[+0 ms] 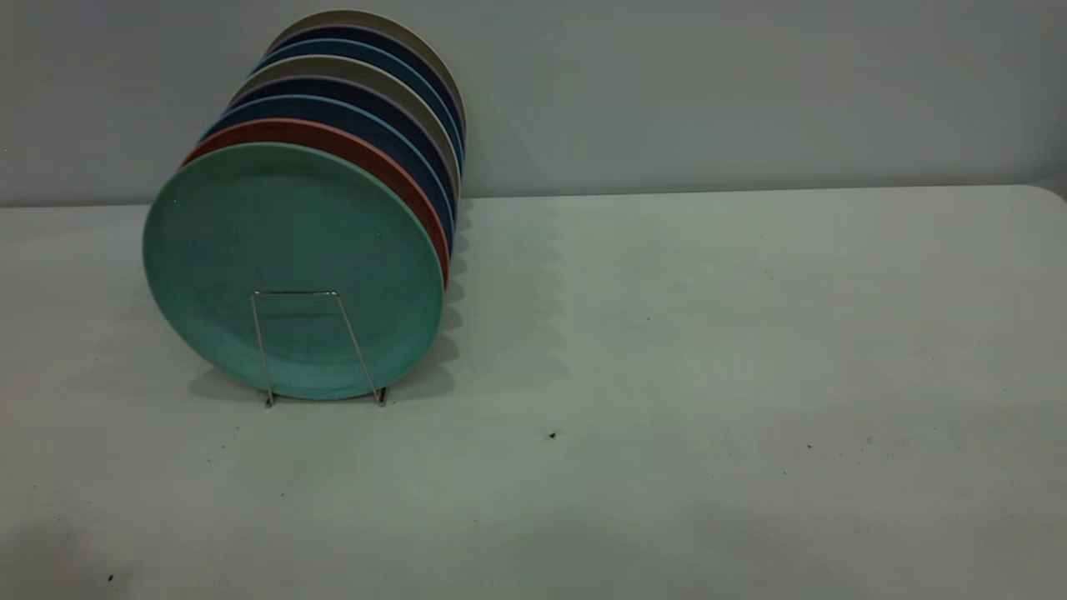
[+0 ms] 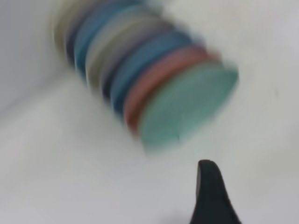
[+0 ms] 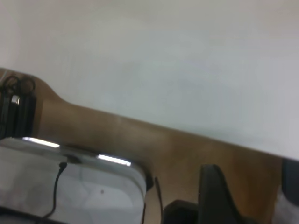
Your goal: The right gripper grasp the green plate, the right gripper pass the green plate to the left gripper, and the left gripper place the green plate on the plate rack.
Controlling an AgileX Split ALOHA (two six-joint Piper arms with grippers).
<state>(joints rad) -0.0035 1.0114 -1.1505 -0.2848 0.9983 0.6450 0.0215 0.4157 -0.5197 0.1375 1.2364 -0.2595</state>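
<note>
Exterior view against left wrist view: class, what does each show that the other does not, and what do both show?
Only the exterior view shows the plate rack, its wire loop in front of the green plate, and the wall behind the table; neither arm appears. Only the left wrist view shows one finger of the left tool, away from the plates. Both show the green plate standing at the front of the row, the salmon-pink plate directly behind it, then dark blue plates.
</note>
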